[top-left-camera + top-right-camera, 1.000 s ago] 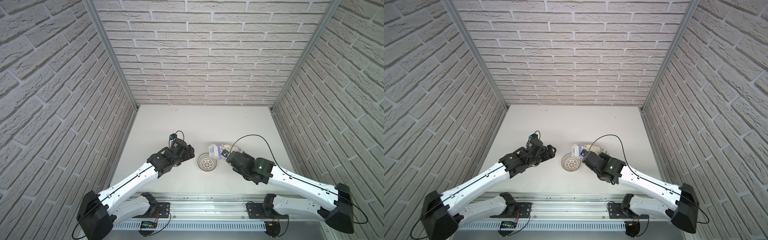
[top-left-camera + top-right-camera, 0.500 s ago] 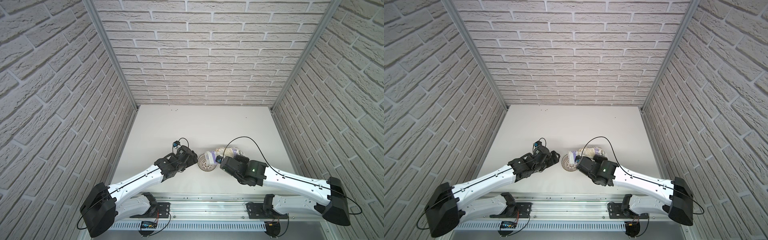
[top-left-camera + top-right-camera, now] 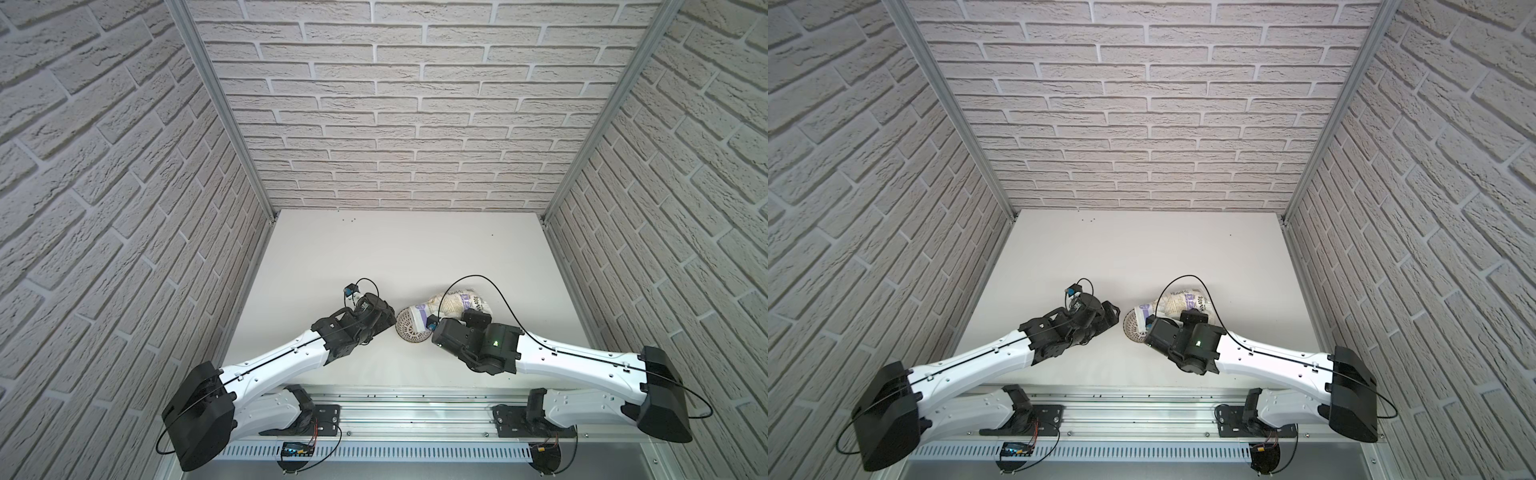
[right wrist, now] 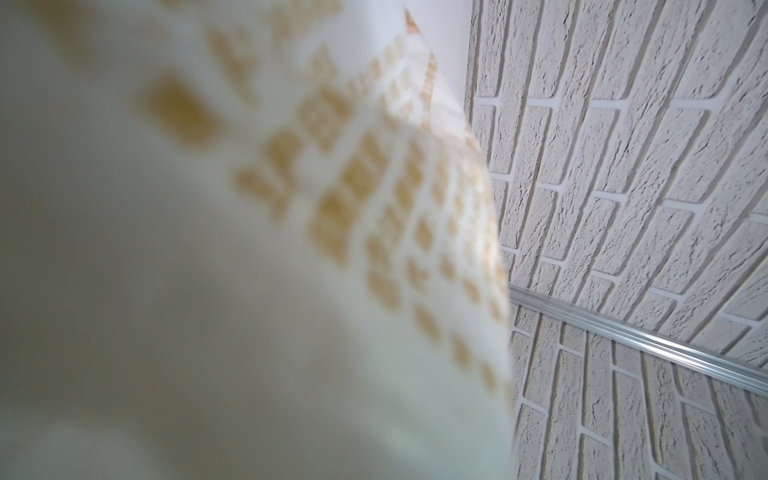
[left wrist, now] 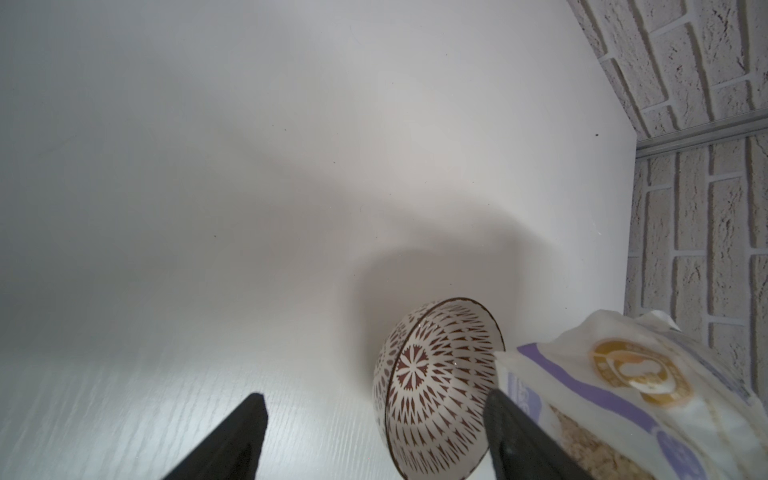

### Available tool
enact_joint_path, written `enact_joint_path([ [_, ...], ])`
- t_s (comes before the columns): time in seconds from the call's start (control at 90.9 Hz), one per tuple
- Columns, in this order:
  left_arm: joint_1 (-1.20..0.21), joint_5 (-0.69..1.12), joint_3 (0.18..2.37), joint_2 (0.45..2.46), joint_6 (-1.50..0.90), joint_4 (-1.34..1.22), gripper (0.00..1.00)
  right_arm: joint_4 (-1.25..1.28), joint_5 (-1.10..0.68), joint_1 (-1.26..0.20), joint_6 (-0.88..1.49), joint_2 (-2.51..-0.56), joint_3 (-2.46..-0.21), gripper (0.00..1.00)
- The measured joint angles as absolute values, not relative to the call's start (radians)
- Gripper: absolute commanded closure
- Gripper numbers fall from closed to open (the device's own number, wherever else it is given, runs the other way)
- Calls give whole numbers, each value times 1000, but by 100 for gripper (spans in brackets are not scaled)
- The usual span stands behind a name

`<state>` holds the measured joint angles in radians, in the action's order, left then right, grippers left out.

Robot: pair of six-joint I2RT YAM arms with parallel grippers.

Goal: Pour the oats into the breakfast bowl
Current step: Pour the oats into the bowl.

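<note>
The left claw (image 5: 374, 395) stands wide apart with nothing in it, just left of the bowl (image 3: 409, 331) on the table (image 3: 374, 249). The right claw (image 3: 434, 326) is closed on the bag (image 3: 457, 305), though its fingers are hidden. The bag is tipped sideways above the table, its purple-striped end over the bowl's rim. Oats (image 5: 582, 453) show through the plastic. Beyond stands the brick wall (image 3: 374, 124).

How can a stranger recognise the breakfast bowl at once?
On the white table, look near the front middle. The breakfast bowl stands there beside the oats bag. It alone is round, with a dark radiating lattice inside.
</note>
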<state>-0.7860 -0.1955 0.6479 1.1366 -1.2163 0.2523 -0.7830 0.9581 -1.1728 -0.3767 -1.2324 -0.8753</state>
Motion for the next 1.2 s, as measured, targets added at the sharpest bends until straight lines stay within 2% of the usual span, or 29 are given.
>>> enact_joint_path([
  [1.199, -800, -199, 644, 1228, -1256, 214, 19, -777, 1149, -1240, -490, -1320, -874, 97],
])
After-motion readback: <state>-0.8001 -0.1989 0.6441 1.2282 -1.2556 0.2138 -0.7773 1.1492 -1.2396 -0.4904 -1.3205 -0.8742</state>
